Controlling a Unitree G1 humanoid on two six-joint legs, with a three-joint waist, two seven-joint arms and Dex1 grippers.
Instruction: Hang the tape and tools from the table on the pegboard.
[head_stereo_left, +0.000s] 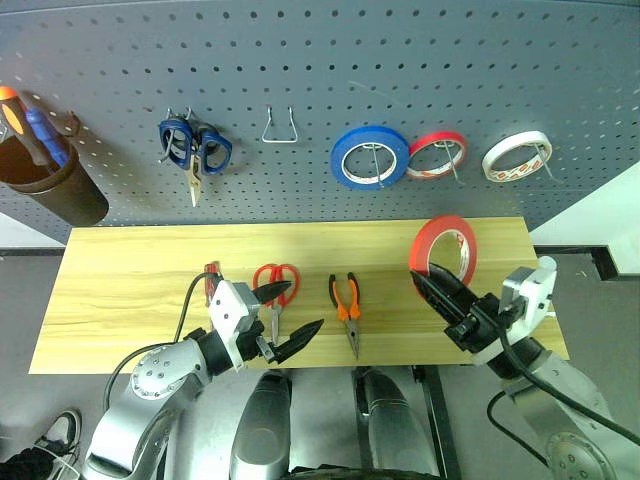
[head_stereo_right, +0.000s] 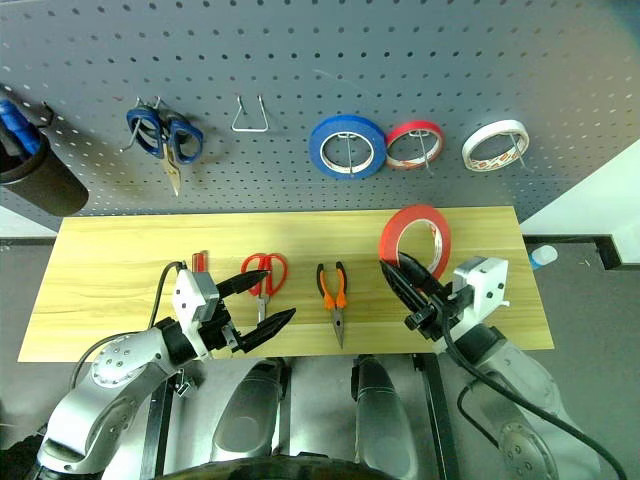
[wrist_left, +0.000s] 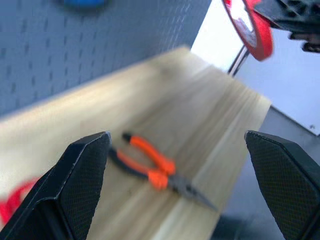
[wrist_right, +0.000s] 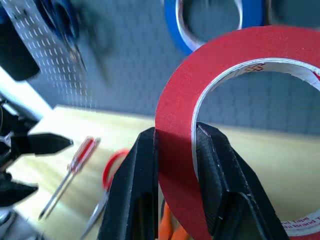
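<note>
Gripping the red tape (head_stereo_left: 444, 246) by its band, the right gripper (head_stereo_left: 432, 284) is holding the roll upright above the right part of the wooden table (head_stereo_left: 130, 280), its fingers clamped on the rim, one inside the pale core and one outside. The left gripper (head_stereo_left: 289, 318) is hovering over the near edge of the table with its fingers spread wide apart and nothing between them.

Lying on the table are the red-handled scissors (head_stereo_left: 274, 285), just beyond the left gripper, the pliers (head_stereo_left: 346, 304) with orange-and-black handles to their right, and the slim red-handled screwdriver (head_stereo_left: 211, 280) to their left, partly hidden behind the left wrist.

On the pegboard (head_stereo_left: 320, 60) behind the table, a blue roll (head_stereo_left: 370, 156), a thinner red-edged roll (head_stereo_left: 437, 155) and a white roll (head_stereo_left: 516, 155) are hanging side by side on hooks, right above the lifted tape. Further left, an empty wire hook (head_stereo_left: 280, 126) is sitting beside the blue-handled scissors (head_stereo_left: 195, 147), and a dark cup (head_stereo_left: 50, 180) at the far left is holding orange and blue screwdriver handles.
</note>
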